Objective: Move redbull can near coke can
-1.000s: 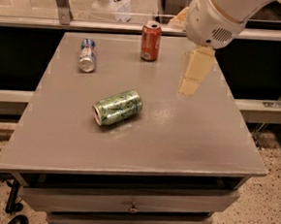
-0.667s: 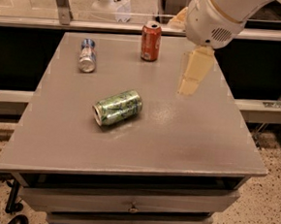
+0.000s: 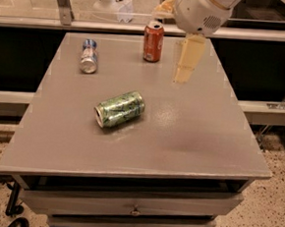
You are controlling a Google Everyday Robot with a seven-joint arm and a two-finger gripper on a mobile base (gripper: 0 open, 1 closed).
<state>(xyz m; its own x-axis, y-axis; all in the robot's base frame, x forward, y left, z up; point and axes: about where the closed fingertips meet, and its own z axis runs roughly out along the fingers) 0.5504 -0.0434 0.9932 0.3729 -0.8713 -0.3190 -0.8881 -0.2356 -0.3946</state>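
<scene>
The redbull can [image 3: 89,56] is slim, silver and blue, and lies on its side at the far left of the grey table [image 3: 190,139]. The coke can [image 3: 153,41] is red-orange with a silver top and stands upright at the far middle of the table. My gripper [image 3: 184,69] hangs from the white arm above the far right part of the table, just right of the coke can and well away from the redbull can. It holds nothing that I can see.
A fat green patterned can [image 3: 119,109] lies on its side near the table's middle left. A metal rail and glass partition [image 3: 62,3] run behind the table. Drawers [image 3: 135,211] sit under the front edge.
The gripper has shifted a little to the left and toward the back, closer to the coke can. The cans have not moved.
</scene>
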